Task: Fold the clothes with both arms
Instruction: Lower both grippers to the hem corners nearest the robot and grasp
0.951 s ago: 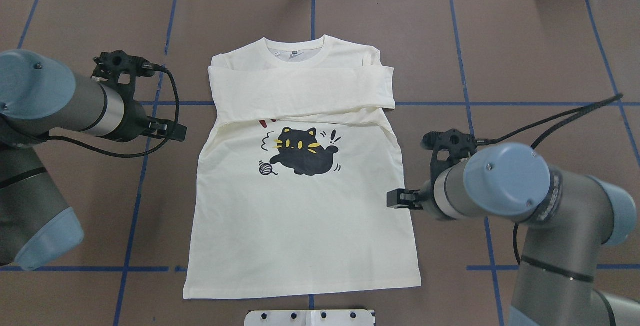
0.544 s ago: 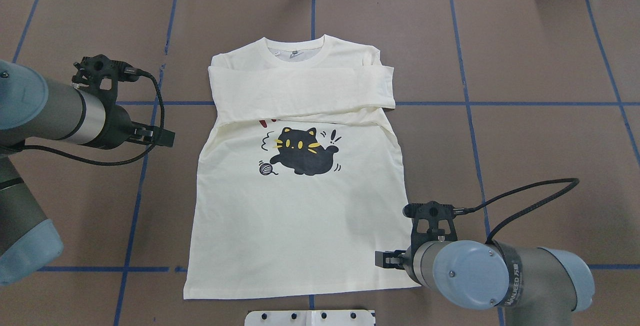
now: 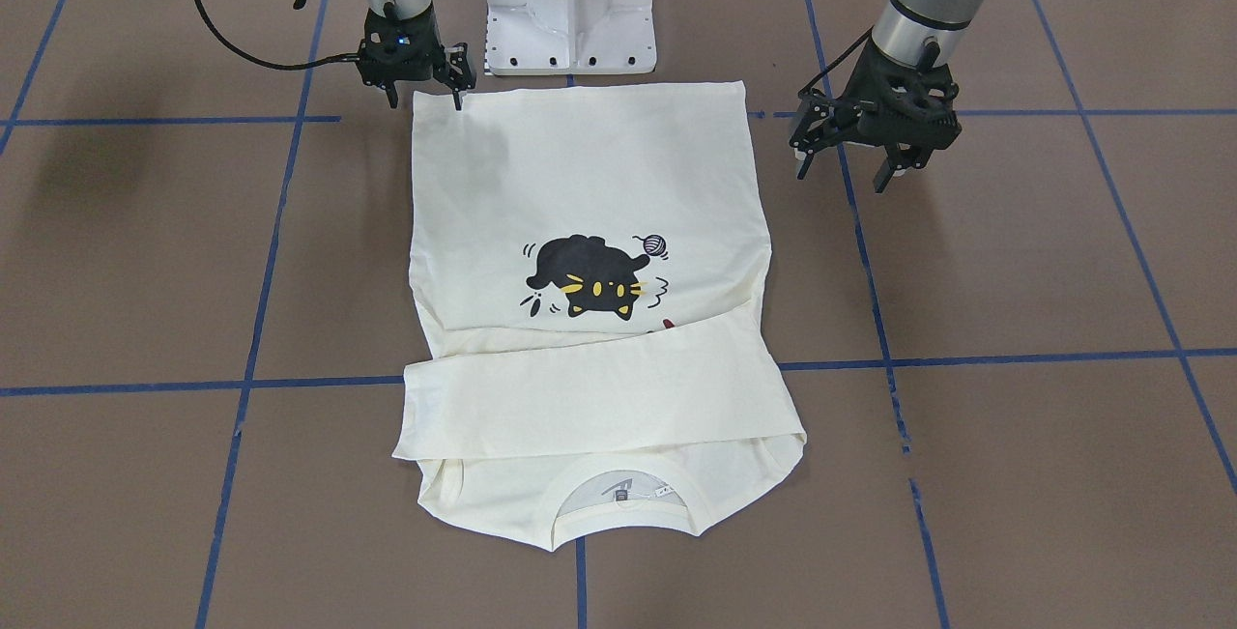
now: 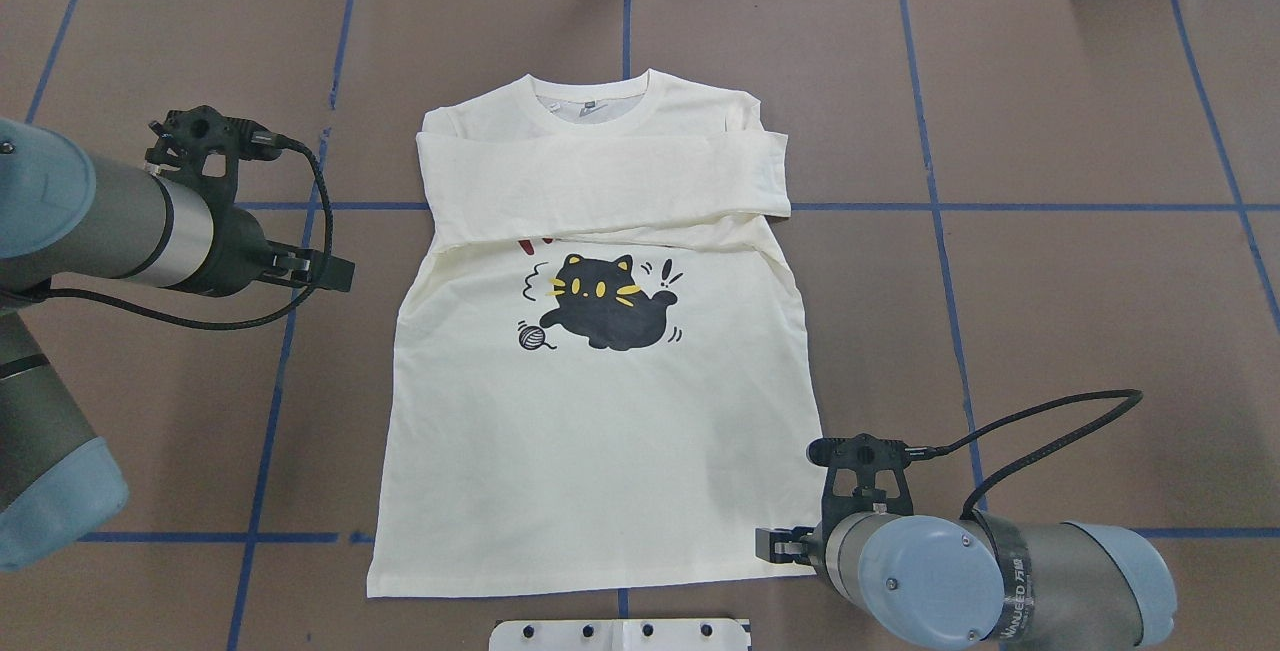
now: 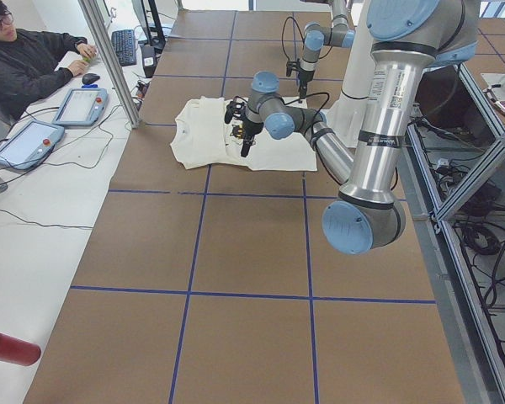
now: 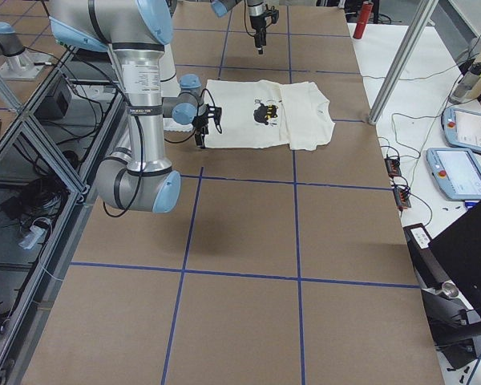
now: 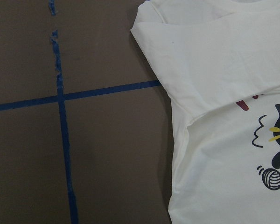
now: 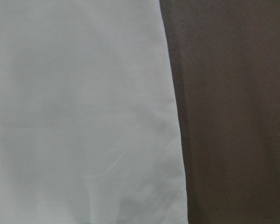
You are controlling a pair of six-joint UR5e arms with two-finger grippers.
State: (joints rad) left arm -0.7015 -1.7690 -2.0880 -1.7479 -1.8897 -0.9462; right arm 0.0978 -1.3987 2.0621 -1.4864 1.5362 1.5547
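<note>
- I count one long-sleeved T-shirt [image 4: 600, 451] and two arms [image 4: 100, 221], each with one gripper.
- The T-shirt lies flat, print up, in the middle of the worktop [image 4: 1050, 131], with its sleeves folded across the chest.
- The right gripper [image 3: 425, 100] is wide open and empty at a hem corner.
- The left gripper [image 3: 841, 175] is also open and empty, beside the shirt.
- I judge the hem-to-collar fold is next, so the left gripper must first reach its corner.

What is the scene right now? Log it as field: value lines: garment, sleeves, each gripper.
garment: cream long-sleeved T-shirt with black cat print, flat, print up, on the brown table with blue tape lines
sleeves: folded across the chest
left gripper: open, off the cloth, beside the garment's side
right gripper: open, at a hem corner; contact unclear
</note>
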